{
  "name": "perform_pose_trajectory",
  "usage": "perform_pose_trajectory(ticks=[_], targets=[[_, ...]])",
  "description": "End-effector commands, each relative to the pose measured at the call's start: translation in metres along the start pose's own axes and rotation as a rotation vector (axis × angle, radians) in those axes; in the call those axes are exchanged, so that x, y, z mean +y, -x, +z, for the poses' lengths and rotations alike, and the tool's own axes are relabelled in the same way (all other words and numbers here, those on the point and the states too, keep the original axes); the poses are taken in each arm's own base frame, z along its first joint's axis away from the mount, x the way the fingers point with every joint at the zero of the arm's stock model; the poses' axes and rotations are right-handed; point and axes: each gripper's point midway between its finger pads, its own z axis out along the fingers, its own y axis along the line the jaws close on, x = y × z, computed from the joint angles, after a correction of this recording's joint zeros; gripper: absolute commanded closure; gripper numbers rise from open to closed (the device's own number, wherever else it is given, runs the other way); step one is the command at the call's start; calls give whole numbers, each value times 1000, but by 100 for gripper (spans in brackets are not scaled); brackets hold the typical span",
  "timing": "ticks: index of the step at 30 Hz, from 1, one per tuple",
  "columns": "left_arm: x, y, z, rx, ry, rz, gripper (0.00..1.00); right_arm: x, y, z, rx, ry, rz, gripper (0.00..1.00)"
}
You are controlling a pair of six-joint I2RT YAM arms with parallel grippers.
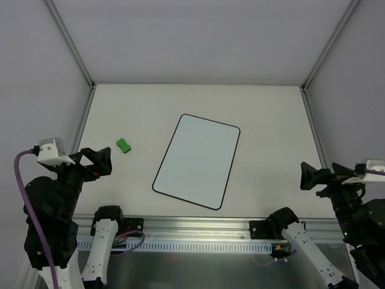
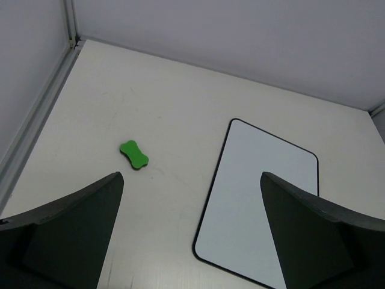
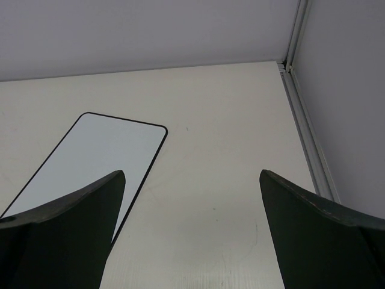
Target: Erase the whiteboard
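Observation:
The whiteboard [image 1: 197, 161] lies flat at the table's middle, white with a thin black edge and no marks showing. It also shows in the left wrist view [image 2: 258, 205] and the right wrist view [image 3: 90, 159]. A small green eraser block [image 1: 124, 145] lies left of the board, also seen in the left wrist view [image 2: 133, 155]. My left gripper [image 1: 101, 161] is open and empty, held above the table near its left front, just short of the eraser. My right gripper [image 1: 308, 177] is open and empty at the right front, apart from the board.
Grey walls and metal frame posts [image 1: 72, 45] enclose the table on three sides. A metal rail [image 1: 198, 232] with the arm bases runs along the near edge. A metal strip [image 3: 307, 138] borders the table's right side.

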Motion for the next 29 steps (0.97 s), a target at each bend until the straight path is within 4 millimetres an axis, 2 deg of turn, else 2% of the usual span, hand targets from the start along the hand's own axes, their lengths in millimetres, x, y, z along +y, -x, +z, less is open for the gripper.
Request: perform_pose_trajectory(ticks=[1, 2, 5, 8, 17, 23, 29], targets=[[-10, -4, -17, 7, -72, 34, 1, -11, -1, -11, -26, -22, -49, 1], [-10, -9, -22, 1, -84, 34, 1, -13, -3, -11, -32, -25, -51, 1], [5, -25, -20, 20, -22, 25, 1, -17, -12, -13, -42, -38, -45, 1], [12, -35, -22, 44, 3, 26, 1, -17, -12, -16, -51, -28, -46, 1], [9, -36, -26, 40, -27, 26, 1, -19, -4, -20, -72, -34, -45, 1], [11, -43, -23, 62, -27, 28, 1, -16, -8, -15, -52, -25, -53, 1], [15, -40, -23, 50, -3, 33, 1, -15, -6, -14, -54, -20, -62, 1]])
